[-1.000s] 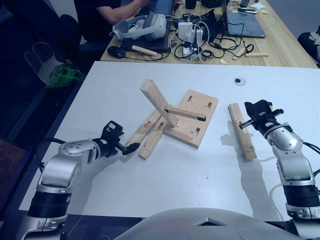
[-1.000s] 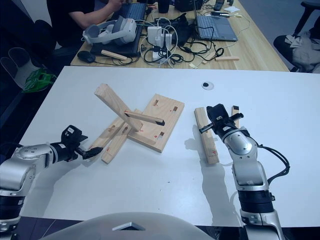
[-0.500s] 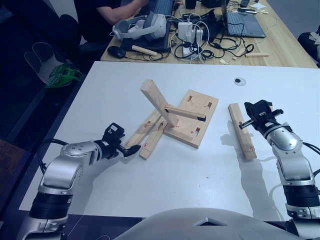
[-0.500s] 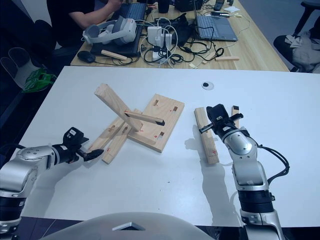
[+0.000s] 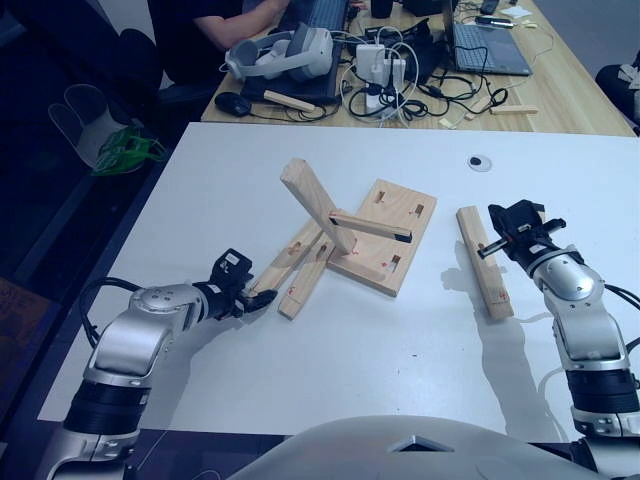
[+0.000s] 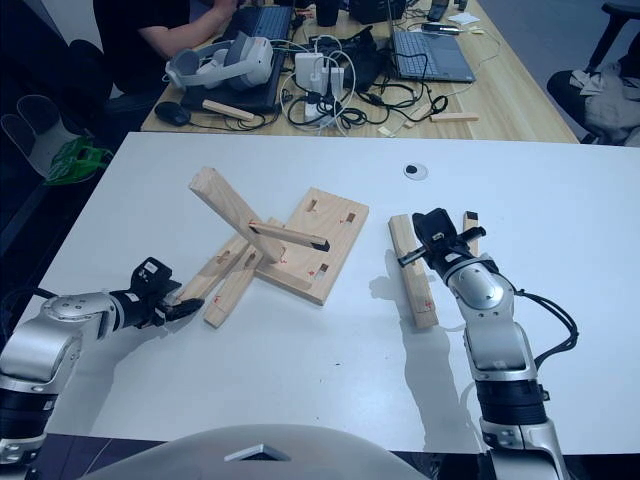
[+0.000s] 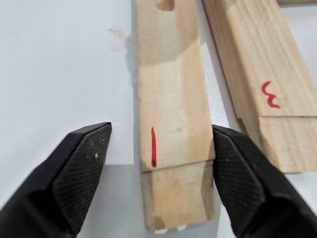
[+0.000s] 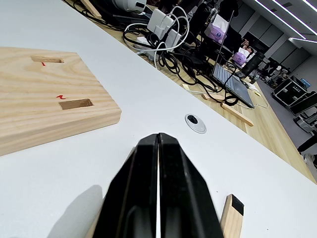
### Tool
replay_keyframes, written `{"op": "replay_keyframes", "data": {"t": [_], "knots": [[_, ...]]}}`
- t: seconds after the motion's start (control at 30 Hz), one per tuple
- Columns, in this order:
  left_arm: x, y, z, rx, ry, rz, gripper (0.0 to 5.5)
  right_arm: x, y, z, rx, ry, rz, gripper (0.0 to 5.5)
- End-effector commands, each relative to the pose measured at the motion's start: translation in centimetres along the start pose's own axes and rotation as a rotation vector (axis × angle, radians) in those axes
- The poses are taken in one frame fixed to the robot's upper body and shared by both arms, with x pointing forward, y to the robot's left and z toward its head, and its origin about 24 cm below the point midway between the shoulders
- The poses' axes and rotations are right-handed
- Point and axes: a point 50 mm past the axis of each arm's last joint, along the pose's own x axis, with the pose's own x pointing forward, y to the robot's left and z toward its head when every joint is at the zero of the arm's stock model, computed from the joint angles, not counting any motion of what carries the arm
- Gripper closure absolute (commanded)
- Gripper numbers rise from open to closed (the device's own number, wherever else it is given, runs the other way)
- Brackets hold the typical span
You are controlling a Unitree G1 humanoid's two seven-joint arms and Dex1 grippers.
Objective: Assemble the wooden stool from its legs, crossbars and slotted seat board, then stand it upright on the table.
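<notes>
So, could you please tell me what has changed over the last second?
The left tool moved down to the near end of the leg marked 1; its open fingers now sit either side of that end. The right tool, shut, and the seat board stayed put.

— Where is the left end effector (image 7: 161, 148)?
— Down at the white table (image 7: 59, 59), with its black ribbed fingers (image 7: 81, 171) spread either side of a wooden piece (image 7: 171, 99), at its stepped end.
— Touching it?
— One finger sits right at its edge; the other stands apart.
— Anything beside it?
— A second wooden piece (image 7: 257, 69) lies just alongside. Each carries a red mark.
</notes>
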Motion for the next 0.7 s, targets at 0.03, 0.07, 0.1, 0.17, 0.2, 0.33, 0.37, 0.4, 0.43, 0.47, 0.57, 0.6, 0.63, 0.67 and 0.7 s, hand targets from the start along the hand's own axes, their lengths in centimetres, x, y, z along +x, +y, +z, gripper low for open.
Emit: {"op": "replay_keyframes", "data": {"t": [0.03,0.07,0.1,0.17,0.2,0.33,0.37,0.4,0.43,0.47,0.57,0.6,0.63,0.67,0.7], "knots": [[0.1,0.0,0.2,-0.003,0.002,0.000,2.73,0.2,-0.1,0.4,-0.001,-0.014,-0.003,5.50],[0.2,0.0,0.2,-0.008,-0.001,0.005,2.88,0.2,-0.2,0.4,-0.001,-0.014,-0.003,5.50],[0.2,0.0,0.3,-0.016,-0.005,0.013,3.07,0.3,-0.2,0.4,0.000,-0.013,-0.004,5.50],[0.4,0.1,0.4,-0.030,-0.012,0.029,3.37,0.4,-0.3,0.4,0.000,-0.013,-0.005,5.50],[0.4,0.2,0.4,-0.035,-0.015,0.033,3.45,0.4,-0.3,0.4,-0.001,-0.013,-0.005,5.50],[0.7,0.2,0.5,-0.071,-0.041,0.050,3.45,0.7,-0.6,0.4,-0.011,-0.017,-0.005,5.50],[0.8,0.2,0.7,-0.086,-0.063,0.056,3.45,0.8,-0.7,0.4,-0.013,-0.019,-0.008,5.50],[0.8,0.4,1.1,-0.107,-0.096,0.075,3.45,0.9,-0.9,0.3,-0.007,-0.022,-0.018,5.50],[0.9,0.6,1.7,-0.137,-0.155,0.096,3.45,1.0,-1.2,0.4,0.005,-0.027,-0.034,5.50],[0.8,0.9,2.3,-0.167,-0.210,0.119,3.45,1.1,-1.5,0.4,0.020,-0.033,-0.050,5.50],[0.0,2.7,5.2,-0.227,-0.436,0.238,3.45,1.6,-3.1,1.1,0.138,-0.097,-0.129,5.50],[-0.5,3.7,6.3,-0.237,-0.521,0.297,3.45,1.8,-3.7,1.6,0.205,-0.133,-0.155,5.50],[-1.1,4.5,7.2,-0.243,-0.582,0.347,3.45,2.0,-4.1,2.1,0.261,-0.164,-0.170,5.50],[-1.9,5.4,8.5,-0.235,-0.655,0.398,3.45,2.1,-4.5,2.7,0.329,-0.200,-0.173,5.50],[-2.7,6.1,9.6,-0.225,-0.717,0.439,3.45,2.2,-4.9,3.3,0.382,-0.232,-0.170,5.50]]}}
